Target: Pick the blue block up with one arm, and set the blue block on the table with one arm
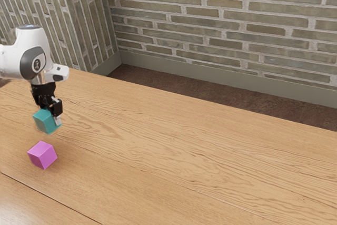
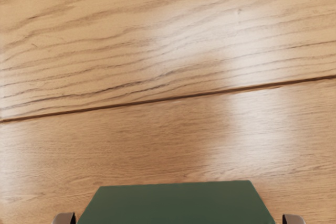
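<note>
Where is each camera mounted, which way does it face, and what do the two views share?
Exterior view: beside the arm, looking down across the table toward a brick wall; the arm's white end and black gripper, closed on the teal block, show at the exterior view's left, the magenta block nearby.
Wrist view: on the hand, facing down at the tabletop; fingertips peek in at the lower edge.
Shared: the wood, the gripper and, probably, the teal block, dark green in the wrist view.
</note>
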`<move>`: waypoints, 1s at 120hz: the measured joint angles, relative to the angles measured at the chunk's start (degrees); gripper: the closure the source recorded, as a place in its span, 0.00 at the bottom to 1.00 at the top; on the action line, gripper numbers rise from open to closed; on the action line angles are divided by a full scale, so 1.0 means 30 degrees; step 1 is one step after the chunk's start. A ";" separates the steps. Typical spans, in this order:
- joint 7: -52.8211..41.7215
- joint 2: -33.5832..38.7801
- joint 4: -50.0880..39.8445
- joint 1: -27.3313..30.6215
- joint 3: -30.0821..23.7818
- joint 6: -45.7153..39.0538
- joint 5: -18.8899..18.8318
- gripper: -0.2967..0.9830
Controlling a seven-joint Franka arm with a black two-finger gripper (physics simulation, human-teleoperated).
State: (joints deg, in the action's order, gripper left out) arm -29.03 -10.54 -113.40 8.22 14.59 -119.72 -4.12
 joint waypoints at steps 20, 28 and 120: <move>0.0141 -0.2832 0.3612 0.0018 -0.1412 0.1629 0.0709 0.52; 0.0173 -0.3116 0.3853 0.0094 -0.1514 0.2008 0.0881 0.52; -0.0006 -0.4753 0.3970 0.0573 -0.2404 0.2415 0.1587 0.29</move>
State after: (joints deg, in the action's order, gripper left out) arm -29.05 -24.80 -101.49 9.94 7.38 -112.47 0.64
